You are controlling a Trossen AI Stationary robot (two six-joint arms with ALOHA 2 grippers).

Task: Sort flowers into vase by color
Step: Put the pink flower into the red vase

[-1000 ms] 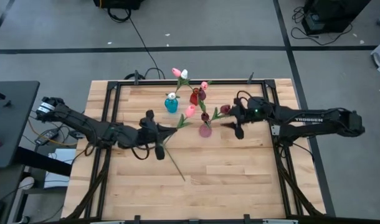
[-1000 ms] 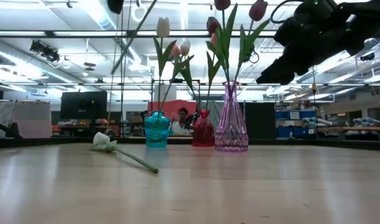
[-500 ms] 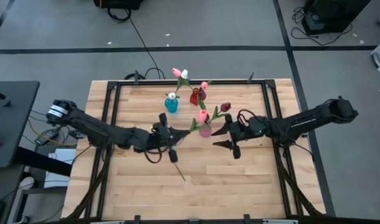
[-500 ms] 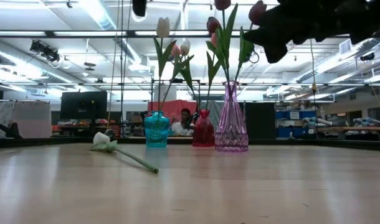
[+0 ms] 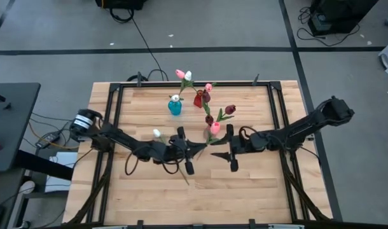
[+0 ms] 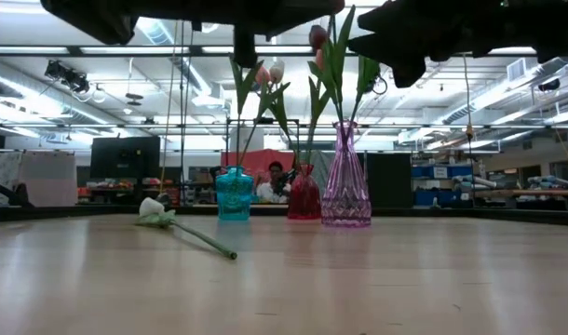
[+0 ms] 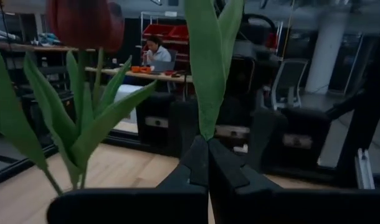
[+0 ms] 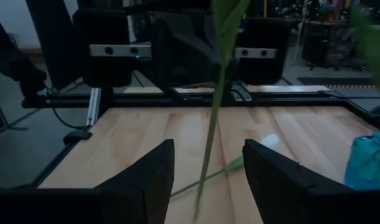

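Left end effector [image 7: 207,163]: clenched on the green stem of a pink tulip [image 5: 214,127]. It is held over the middle of the tabletop [image 5: 245,187], and the bud sits up by the pink vase [image 6: 345,181]. In the left wrist view the stem and a long leaf rise straight out of the closed tips.

Right end effector [image 8: 205,173]: released, fingers [image 8: 147,175] partly open. It faces the left one from the other side at about the same height off the tabletop. A green stem runs upright through the gap between its fingers. No contact visible, so it is not gripped.

Flowers:
- One white tulip [image 6: 155,208] lies flat on the tabletop. Its head is just behind the left arm, and the stem trails toward the front edge.
- The teal vase [image 6: 234,194] holds a white tulip [image 5: 175,98].
- The pink vase has two dark red tulips [image 5: 230,109] standing in it.
- The red vase [image 6: 304,196] stands between the teal and pink ones, slightly further back. More pink and white buds [image 5: 184,74] show above it, but I can't tell which vase each stem goes into.

A person sits at a desk in the room behind the vases [image 6: 274,173].
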